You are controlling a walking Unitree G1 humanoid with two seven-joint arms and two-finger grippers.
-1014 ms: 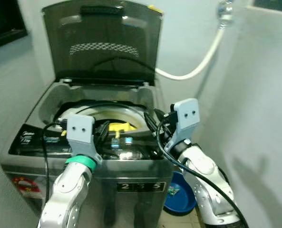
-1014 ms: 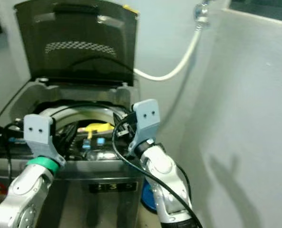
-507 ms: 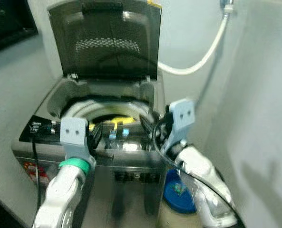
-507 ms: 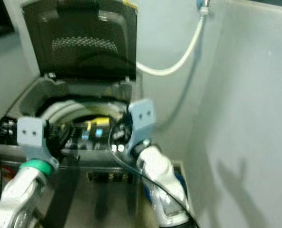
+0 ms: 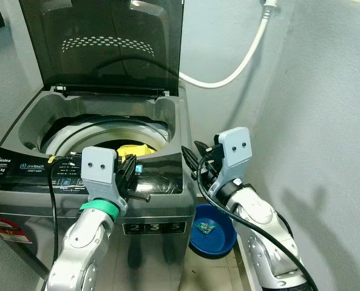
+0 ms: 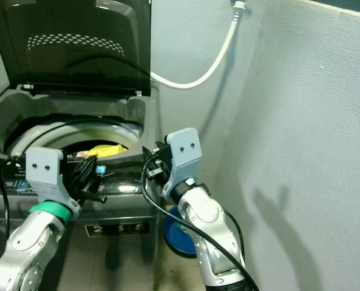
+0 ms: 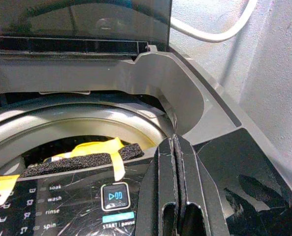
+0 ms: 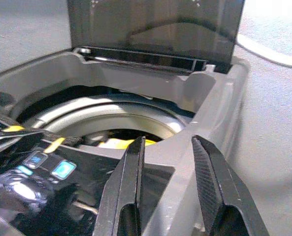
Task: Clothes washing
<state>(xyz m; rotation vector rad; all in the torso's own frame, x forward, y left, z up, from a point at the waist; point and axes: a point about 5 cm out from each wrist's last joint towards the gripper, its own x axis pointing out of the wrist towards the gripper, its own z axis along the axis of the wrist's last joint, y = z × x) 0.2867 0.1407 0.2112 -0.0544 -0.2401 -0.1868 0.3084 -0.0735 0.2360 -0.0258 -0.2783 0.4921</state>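
A grey top-loading washing machine [image 5: 155,227] stands before me with its dark lid [image 5: 107,42] raised. Something yellow [image 5: 134,149] lies inside the drum. My left gripper [image 5: 131,171] is shut with nothing in it, and it hovers over the black control panel [image 5: 40,173] near the start/pause button [image 7: 115,195]. My right gripper [image 5: 196,161] is open and empty, just off the machine's front right corner. In the right wrist view its fingers [image 8: 128,172] point across the panel's right end toward the drum.
A white hose [image 5: 240,60] runs from the wall down behind the lid. A blue basin [image 5: 213,229] sits on the floor between the machine and the grey wall [image 5: 331,121] on the right. Little room is left on that side.
The camera has shifted, so the machine now sits further left in view. Both grippers are still in about the same place in view.
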